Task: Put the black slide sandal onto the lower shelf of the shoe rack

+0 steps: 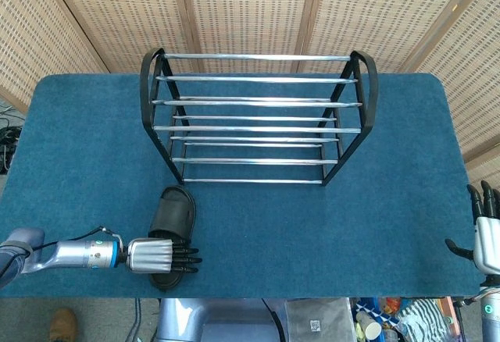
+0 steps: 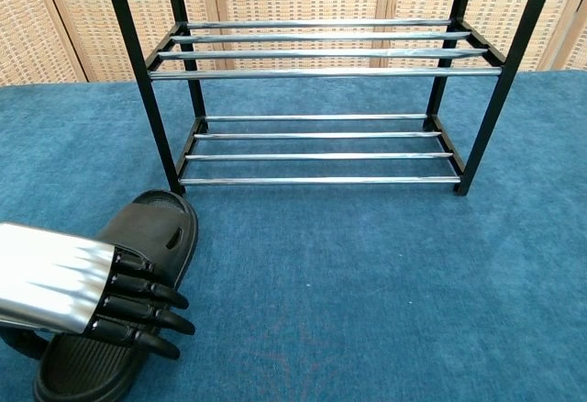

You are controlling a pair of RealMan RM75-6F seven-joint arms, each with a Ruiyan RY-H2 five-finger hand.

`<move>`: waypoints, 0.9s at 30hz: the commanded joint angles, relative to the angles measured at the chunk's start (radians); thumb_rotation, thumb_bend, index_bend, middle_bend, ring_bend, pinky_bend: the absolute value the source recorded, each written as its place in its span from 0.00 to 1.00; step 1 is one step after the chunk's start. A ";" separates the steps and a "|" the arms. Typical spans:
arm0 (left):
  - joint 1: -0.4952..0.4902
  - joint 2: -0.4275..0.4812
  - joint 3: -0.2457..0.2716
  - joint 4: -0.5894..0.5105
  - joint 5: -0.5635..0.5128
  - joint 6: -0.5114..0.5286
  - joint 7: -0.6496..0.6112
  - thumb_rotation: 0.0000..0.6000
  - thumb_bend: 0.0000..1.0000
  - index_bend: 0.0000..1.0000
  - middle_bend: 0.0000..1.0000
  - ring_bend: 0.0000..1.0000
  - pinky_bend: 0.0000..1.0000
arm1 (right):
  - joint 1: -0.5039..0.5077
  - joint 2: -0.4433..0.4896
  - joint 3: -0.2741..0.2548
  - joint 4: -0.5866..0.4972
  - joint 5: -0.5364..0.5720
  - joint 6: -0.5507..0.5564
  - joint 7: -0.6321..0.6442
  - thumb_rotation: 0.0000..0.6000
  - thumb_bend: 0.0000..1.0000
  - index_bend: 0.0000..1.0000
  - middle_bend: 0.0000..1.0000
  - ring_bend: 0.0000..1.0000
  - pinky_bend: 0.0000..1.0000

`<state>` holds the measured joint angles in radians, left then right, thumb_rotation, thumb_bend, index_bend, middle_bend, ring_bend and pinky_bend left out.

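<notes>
The black slide sandal [image 1: 173,209] lies on the blue table just in front of the shoe rack's [image 1: 254,80] left foot, toe towards the rack. My left hand [image 1: 160,256] lies across its heel half, palm down, with the fingers stretched out past the sandal's right edge; its thumb is hidden. In the chest view the same left hand [image 2: 83,287] covers the middle of the sandal [image 2: 160,228]. The lower shelf [image 2: 321,156] of chrome bars is bare. My right hand [image 1: 486,236] hangs at the table's front right corner, fingers up and apart, holding nothing.
The blue table cover [image 1: 391,217] stretches to the right of the sandal and in front of the rack. Woven screens [image 1: 250,6] stand behind the table. The rack's black side frames [image 1: 150,100] bound the shelves at both ends.
</notes>
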<state>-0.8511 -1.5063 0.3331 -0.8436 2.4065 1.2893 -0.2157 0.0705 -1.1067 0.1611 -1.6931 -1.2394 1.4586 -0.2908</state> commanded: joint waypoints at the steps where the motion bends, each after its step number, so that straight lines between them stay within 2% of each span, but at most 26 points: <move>1: -0.005 -0.009 0.012 0.010 -0.007 0.007 -0.002 1.00 0.19 0.39 0.31 0.28 0.30 | 0.003 0.001 0.000 0.001 0.002 -0.005 0.004 1.00 0.00 0.00 0.00 0.00 0.00; 4: -0.003 -0.021 0.025 0.026 -0.009 0.041 -0.001 1.00 0.19 0.57 0.46 0.40 0.38 | 0.004 0.002 0.000 0.001 0.001 -0.006 0.009 1.00 0.00 0.00 0.00 0.00 0.00; 7: 0.003 -0.034 0.032 0.057 -0.013 0.081 0.007 1.00 0.19 0.63 0.51 0.44 0.40 | 0.004 0.004 -0.001 0.000 0.002 -0.007 0.014 1.00 0.00 0.00 0.00 0.00 0.00; 12: 0.009 -0.042 0.038 0.092 -0.025 0.129 0.026 1.00 0.19 0.64 0.51 0.45 0.41 | 0.000 0.008 -0.004 -0.005 -0.001 -0.001 0.019 1.00 0.00 0.00 0.00 0.00 0.00; 17: -0.005 -0.035 0.039 0.095 0.001 0.185 0.111 1.00 0.19 0.64 0.51 0.44 0.41 | -0.005 0.012 -0.006 -0.012 -0.005 0.007 0.023 1.00 0.00 0.00 0.00 0.00 0.00; 23: -0.055 -0.011 0.042 0.026 0.035 0.193 0.202 1.00 0.19 0.64 0.51 0.45 0.41 | -0.008 0.016 -0.012 -0.020 -0.014 0.012 0.025 1.00 0.00 0.00 0.00 0.00 0.00; 27: -0.096 0.013 0.031 -0.045 0.039 0.159 0.248 1.00 0.19 0.64 0.51 0.45 0.41 | -0.008 0.022 -0.012 -0.023 -0.014 0.010 0.036 1.00 0.00 0.00 0.00 0.00 0.00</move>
<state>-0.9212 -1.5098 0.3714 -0.8543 2.4412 1.4693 0.0055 0.0625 -1.0863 0.1489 -1.7157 -1.2537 1.4690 -0.2569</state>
